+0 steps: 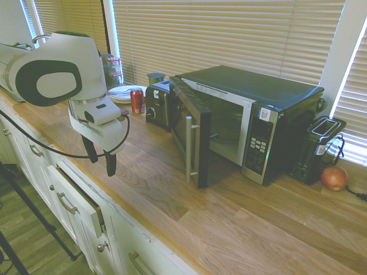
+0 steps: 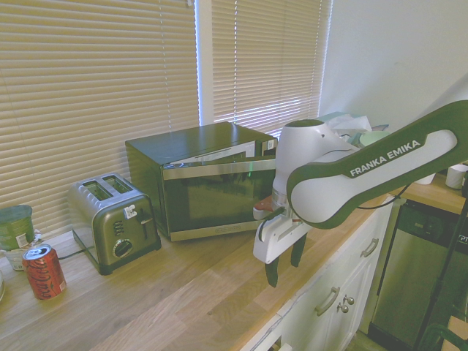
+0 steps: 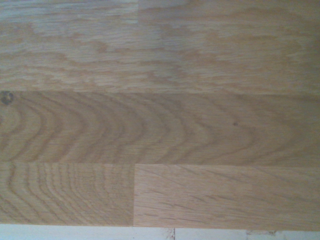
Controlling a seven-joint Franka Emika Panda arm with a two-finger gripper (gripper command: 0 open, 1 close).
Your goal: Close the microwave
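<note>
Here at the wooden countertop (image 1: 252,229), the microwave (image 1: 229,109) is seen toward the blinds (image 1: 206,34), its door (image 1: 194,134) swung well out over the wood. The vertical bar handle (image 1: 188,150) is carried on the outer face, near the door's free edge, and the cavity is left exposed.

And the gripper (image 1: 103,168) is held out in front, pointed down, its two dark fingers (image 1: 110,165) spread apart with nothing grasped between them. It is poised above the front strip of the countertop, and a stretch of open room is left between it and the handle; no contact is made. In the wrist view, wood planks are shown, bordered by a pale strip (image 3: 90,232) at the countertop's edge.

Below that front edge, a drawer (image 1: 77,200) is left pulled out. Behind the door, tight quarters: the toaster (image 2: 115,223) is set close beside the microwave, with a red soda can (image 2: 44,271) placed near it. At the keypad side, a black appliance (image 1: 315,150) is stood just beside the oven, a round reddish fruit or onion (image 1: 334,178) next to it.
</note>
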